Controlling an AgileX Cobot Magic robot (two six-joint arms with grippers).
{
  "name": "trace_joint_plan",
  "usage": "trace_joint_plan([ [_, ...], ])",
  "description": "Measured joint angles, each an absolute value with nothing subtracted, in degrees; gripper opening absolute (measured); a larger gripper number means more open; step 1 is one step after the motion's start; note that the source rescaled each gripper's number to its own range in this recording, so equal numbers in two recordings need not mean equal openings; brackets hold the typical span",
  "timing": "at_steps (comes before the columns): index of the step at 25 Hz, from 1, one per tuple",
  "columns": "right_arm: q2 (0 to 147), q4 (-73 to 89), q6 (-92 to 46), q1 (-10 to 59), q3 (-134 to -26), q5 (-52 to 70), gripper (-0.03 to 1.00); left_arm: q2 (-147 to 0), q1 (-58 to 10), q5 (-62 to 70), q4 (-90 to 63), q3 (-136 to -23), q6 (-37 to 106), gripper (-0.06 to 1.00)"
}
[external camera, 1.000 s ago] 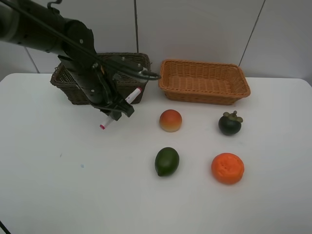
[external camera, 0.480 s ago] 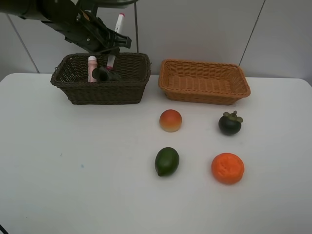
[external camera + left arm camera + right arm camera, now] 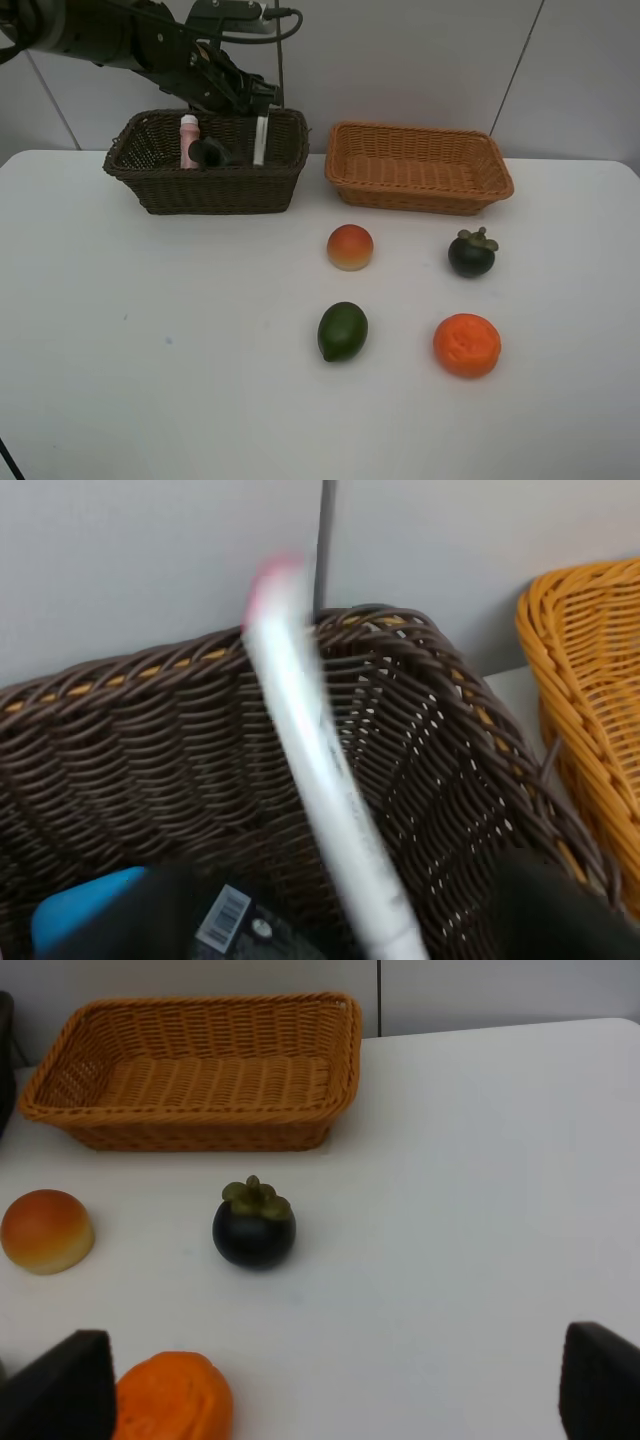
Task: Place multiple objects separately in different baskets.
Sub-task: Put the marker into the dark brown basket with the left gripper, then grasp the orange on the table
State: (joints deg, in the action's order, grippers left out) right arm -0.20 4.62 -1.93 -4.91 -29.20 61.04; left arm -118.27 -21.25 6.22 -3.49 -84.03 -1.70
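My left gripper (image 3: 250, 100) hangs open over the dark brown basket (image 3: 200, 192). The white pink-tipped marker (image 3: 261, 140) stands loose in the basket's right end; in the left wrist view it (image 3: 320, 770) is blurred between the wide-apart fingers. The pink white-capped bottle (image 3: 189, 140) and dark green pump bottle (image 3: 210, 152) are in the same basket. The black block is not clearly seen. The red-yellow fruit (image 3: 350, 247), green fruit (image 3: 343, 331), mangosteen (image 3: 471, 254) and orange (image 3: 467, 345) lie on the table. The light orange-tan basket (image 3: 420, 200) holds nothing. My right gripper (image 3: 330, 1390) is open, near the orange (image 3: 172, 1397).
The white table (image 3: 150, 350) ends at a grey wall just behind both baskets. A blue object (image 3: 85, 905) and a barcode label (image 3: 225, 920) lie on the dark basket's floor. The two baskets stand side by side with a small gap.
The left arm carried the marker up from the table and over the dark basket. The marker has since left the gripper and dropped into the basket's right end. The fruits have not moved.
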Motion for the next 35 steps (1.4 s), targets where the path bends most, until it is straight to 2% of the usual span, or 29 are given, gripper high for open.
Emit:
trace_joint_plan([
  [2, -0.2, 4.62, -1.93, -4.91, -29.2, 61.04, 0.94, -118.03, -21.25, 7.32, -3.38, -84.21, -1.7, 0.94],
  [4, -0.2, 4.62, -1.93, -4.91, -29.2, 61.04, 0.94, -117.01, -21.23, 9.92, -3.32, -84.21, -1.76, 0.98],
  [8, -0.2, 4.62, -1.93, -4.91, -29.2, 61.04, 0.94, -111.07, -21.23, 20.53, -3.32, -84.21, -2.89, 1.0],
  [13, -0.2, 4.62, -1.93, -4.91, -29.2, 61.04, 0.94, -102.3, -19.72, 40.08, -3.32, -84.21, -8.51, 1.0],
  [20, -0.2, 4.62, -1.93, -4.91, -29.2, 61.04, 0.94, -96.78, -9.89, 60.76, -2.46, -84.28, -11.79, 1.0],
  [23, -0.2, 4.62, -1.93, -4.91, -29.2, 61.04, 0.94, -94.0, -7.88, 66.93, -2.06, -83.38, -11.65, 1.0],
  [28, -0.2, 4.62, -1.93, -4.91, -29.2, 61.04, 0.94, -83.39, -7.88, 68.68, -4.34, -74.23, -10.59, 1.0],
  [35, -0.2, 4.62, -1.93, -4.91, -29.2, 61.04, 0.94, -55.61, -7.88, 68.7, -5.3, -52.77, -8.88, 1.0],
])
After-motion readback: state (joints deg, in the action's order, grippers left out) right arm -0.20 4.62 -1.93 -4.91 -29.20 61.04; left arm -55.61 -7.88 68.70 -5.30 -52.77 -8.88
